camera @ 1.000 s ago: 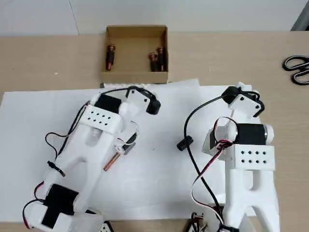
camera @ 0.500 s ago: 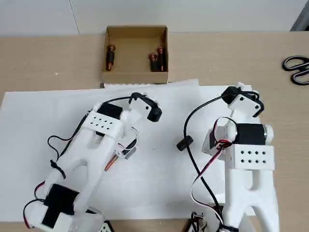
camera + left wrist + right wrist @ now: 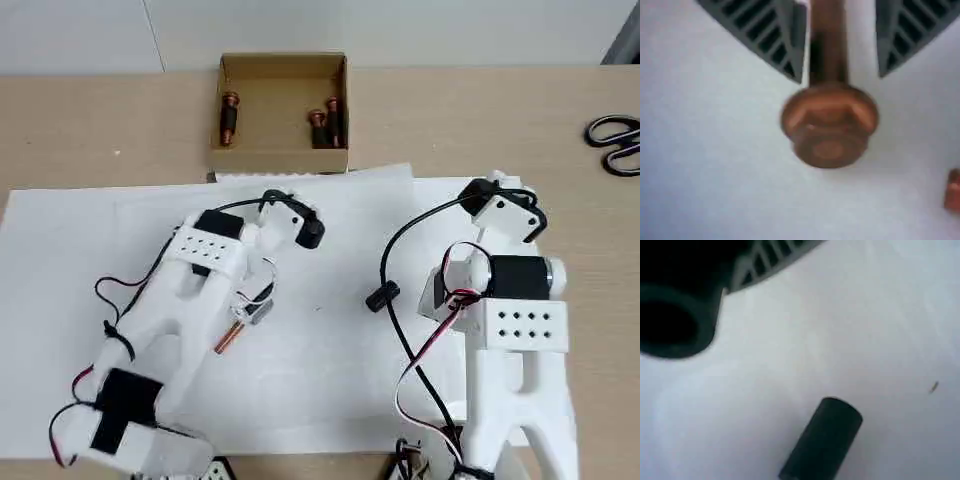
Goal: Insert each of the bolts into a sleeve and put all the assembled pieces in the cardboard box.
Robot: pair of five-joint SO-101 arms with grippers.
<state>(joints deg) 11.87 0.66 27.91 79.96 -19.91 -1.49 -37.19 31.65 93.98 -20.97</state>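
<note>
White paper (image 3: 330, 370) — left fingers (image 3: 765, 35) clamped on bolt (image 3: 829, 125) shank, head jutting past them.

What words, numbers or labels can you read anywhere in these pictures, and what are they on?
No text can be read in any view.
Cardboard box: plain walls, no print shows.
White paper: blank.
Bolt in the left gripper: the head is too blurred to tell whether it bears any marking.
</note>
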